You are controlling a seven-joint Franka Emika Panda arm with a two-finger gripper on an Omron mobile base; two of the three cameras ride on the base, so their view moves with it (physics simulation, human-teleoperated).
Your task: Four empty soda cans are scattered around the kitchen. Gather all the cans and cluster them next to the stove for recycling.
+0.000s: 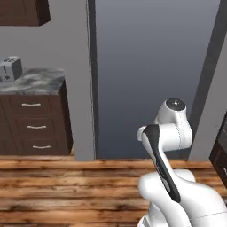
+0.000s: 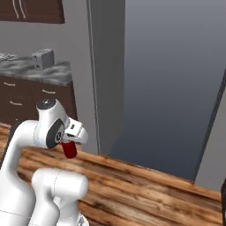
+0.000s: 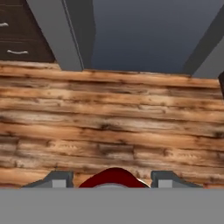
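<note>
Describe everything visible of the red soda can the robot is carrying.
The soda can is a small, plain red cylinder with no markings that can be made out. It hangs tilted below the white end effector, which is shut on it, in the air above the wooden plank floor. In the hand view its rounded red body sits between the two fingertips; the grey rim of its top end shows.

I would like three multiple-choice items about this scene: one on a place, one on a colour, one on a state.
1. Where is the toaster?
A. on the floor
B. on the counter
C. in a drawer

2. What colour is the can?
A. red
B. green
C. blue

3. What is the gripper doing?
A. open, holding nothing
B. shut on the toaster
C. shut on the can

Answers: 1 B, it stands on the marbled top. 2 A, red shows under the hand. 3 C, the can sits between the fingers.
</note>
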